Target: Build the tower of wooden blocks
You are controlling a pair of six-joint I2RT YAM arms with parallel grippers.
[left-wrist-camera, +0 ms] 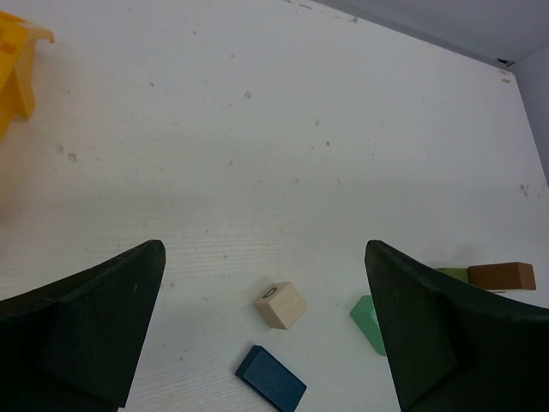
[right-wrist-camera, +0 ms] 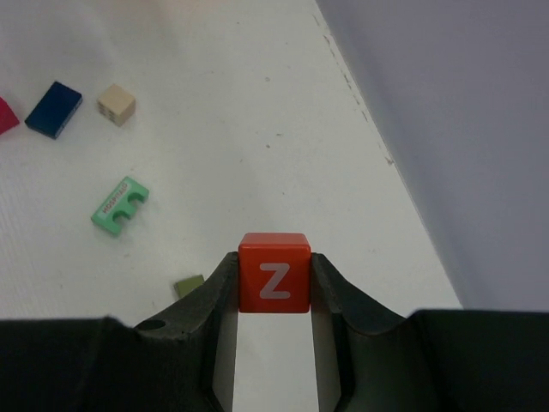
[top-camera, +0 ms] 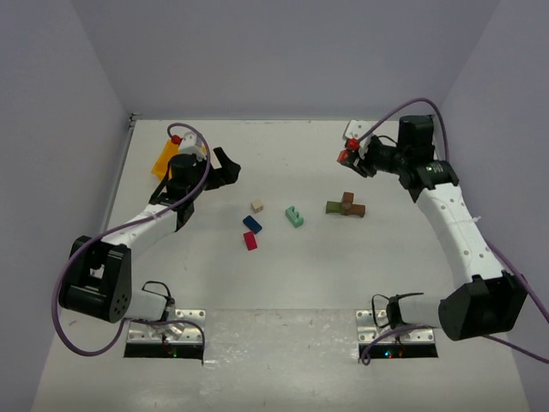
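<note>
Right gripper: closed on red cube, clear of the table (flat sides clamped, letter face outward, likely so it sets down square).
Left gripper: fingers spread wide, empty, beyond and left of tan cube and blue block; apparently idle.
Tower: stacking begun; brown block touches olive block mid-table, a probable base.
Loose pieces: teal block, red block, lying apart.
Tray: far left, beyond the blocks.

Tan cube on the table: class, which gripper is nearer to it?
Left. The left gripper, open, sits just beyond and left of the tan cube; the right gripper, shut on the red Z block, is farther off to its right.
</note>
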